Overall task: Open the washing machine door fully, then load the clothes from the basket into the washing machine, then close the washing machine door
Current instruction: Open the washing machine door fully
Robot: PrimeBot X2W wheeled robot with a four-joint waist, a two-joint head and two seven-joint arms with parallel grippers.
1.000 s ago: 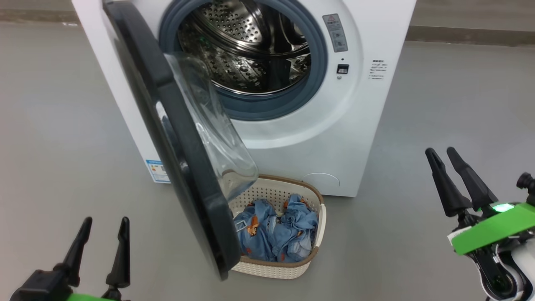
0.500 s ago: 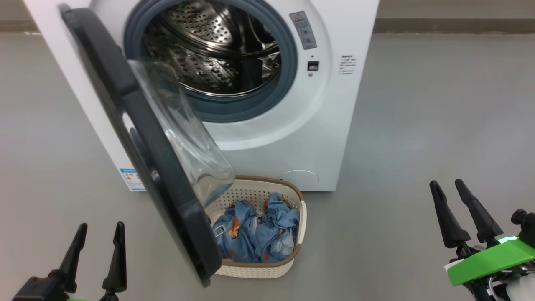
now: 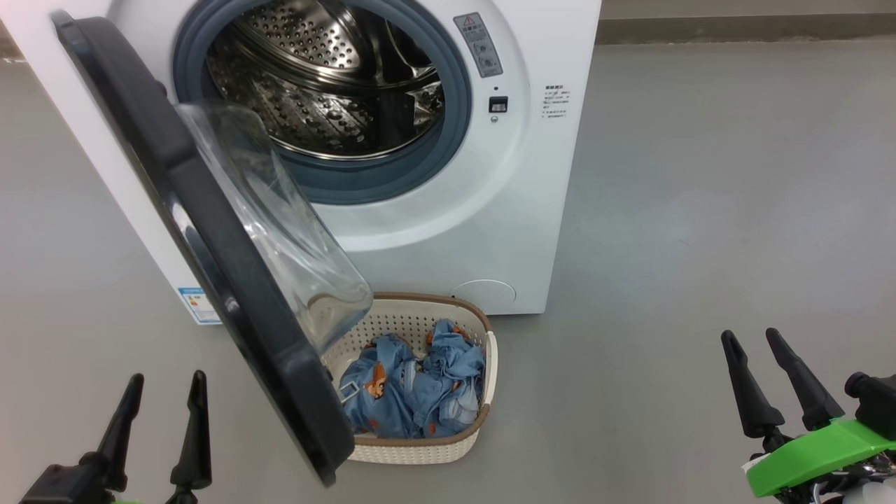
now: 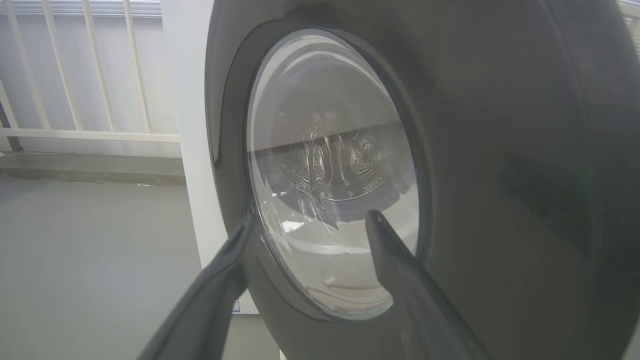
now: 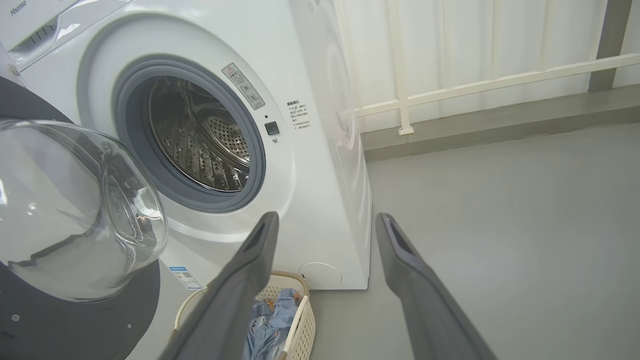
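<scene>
The white washing machine (image 3: 539, 175) stands ahead with its steel drum (image 3: 315, 91) exposed. Its black washing machine door (image 3: 210, 231) hangs partly open to the left, and the clear glass bowl (image 3: 280, 231) reaches over the basket (image 3: 420, 448). The basket sits on the floor against the machine's front, with the light blue clothes (image 3: 409, 381) in it. My left gripper (image 3: 168, 381) is open, low and left of the door's edge. It faces the door's outer face (image 4: 500, 150) closely, apart from it. My right gripper (image 3: 749, 334) is open and empty, well right of the basket.
Grey floor (image 3: 700, 210) spreads wide to the right of the machine. A low ledge (image 5: 500, 120) with white railing (image 5: 450, 87) runs behind it. A blue sticker (image 3: 196, 308) and round cap (image 3: 483, 292) mark the machine's lower front.
The head camera has turned, so machine and basket now sit further left in view. My right gripper has dropped lower and back from the machine. The door's angle looks unchanged.
</scene>
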